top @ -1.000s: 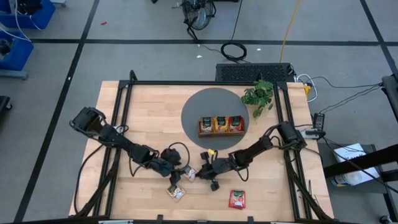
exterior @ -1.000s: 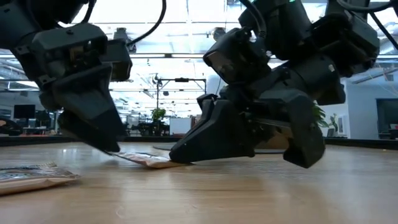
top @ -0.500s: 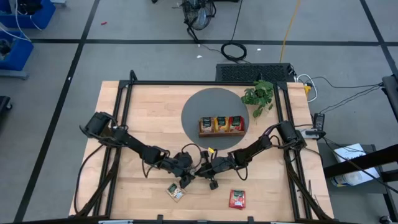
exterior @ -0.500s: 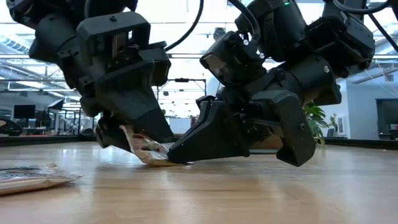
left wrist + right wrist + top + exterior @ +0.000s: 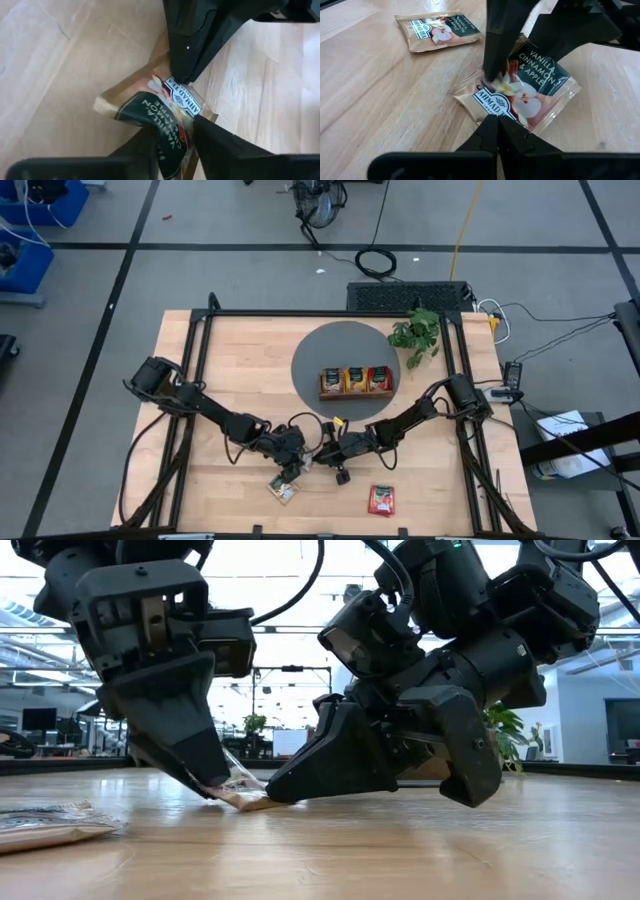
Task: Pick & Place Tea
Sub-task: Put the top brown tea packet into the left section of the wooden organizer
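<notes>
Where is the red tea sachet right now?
In the high view the red tea sachet lies flat near the table's front edge, right of centre, apart from both grippers and just right of the right gripper.

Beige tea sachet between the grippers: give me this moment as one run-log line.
left gripper: closing on beige sachet, edge lifted | right gripper: shut, tips pinning sachet to table | tray: three sachets in

even, bright overhead light across the table (image 5: pixel 250 350) in the high view, with soft, short shadows. strong backlight from ceiling fixtures in the low view, leaving both arms near silhouette and the near tabletop blurred. mild glare on the sachet (image 5: pixel 525 95) foil; wrist fingers out of focus.
</notes>
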`<move>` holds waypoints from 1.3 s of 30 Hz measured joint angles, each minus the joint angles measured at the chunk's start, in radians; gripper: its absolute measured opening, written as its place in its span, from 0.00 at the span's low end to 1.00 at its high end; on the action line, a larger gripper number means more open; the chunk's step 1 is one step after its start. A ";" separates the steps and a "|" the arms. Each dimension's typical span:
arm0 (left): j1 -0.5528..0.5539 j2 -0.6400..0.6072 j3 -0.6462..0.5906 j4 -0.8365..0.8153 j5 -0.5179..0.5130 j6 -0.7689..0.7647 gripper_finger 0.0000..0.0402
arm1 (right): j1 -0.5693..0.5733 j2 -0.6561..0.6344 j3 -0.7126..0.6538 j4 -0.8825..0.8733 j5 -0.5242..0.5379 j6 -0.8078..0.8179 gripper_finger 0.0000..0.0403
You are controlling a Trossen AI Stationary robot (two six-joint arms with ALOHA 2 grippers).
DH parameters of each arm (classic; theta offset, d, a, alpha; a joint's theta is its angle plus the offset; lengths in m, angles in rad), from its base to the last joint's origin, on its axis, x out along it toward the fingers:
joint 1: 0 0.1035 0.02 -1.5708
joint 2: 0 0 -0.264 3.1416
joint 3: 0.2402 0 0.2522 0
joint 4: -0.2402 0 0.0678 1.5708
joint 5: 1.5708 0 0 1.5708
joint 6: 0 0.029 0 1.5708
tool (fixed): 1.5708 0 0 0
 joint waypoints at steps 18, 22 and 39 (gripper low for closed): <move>-0.040 -0.082 0.029 -0.038 -0.038 0.188 0.02 | 0.059 -0.182 -0.007 -0.102 0.003 -0.101 0.11; -0.072 -0.127 0.099 -0.173 -0.099 0.245 0.03 | 0.093 -0.327 -0.003 -0.154 0.002 -0.114 0.18; -0.188 -0.103 0.317 -0.347 -0.479 0.498 0.02 | 0.004 -0.465 -0.066 -0.104 -0.156 0.340 0.53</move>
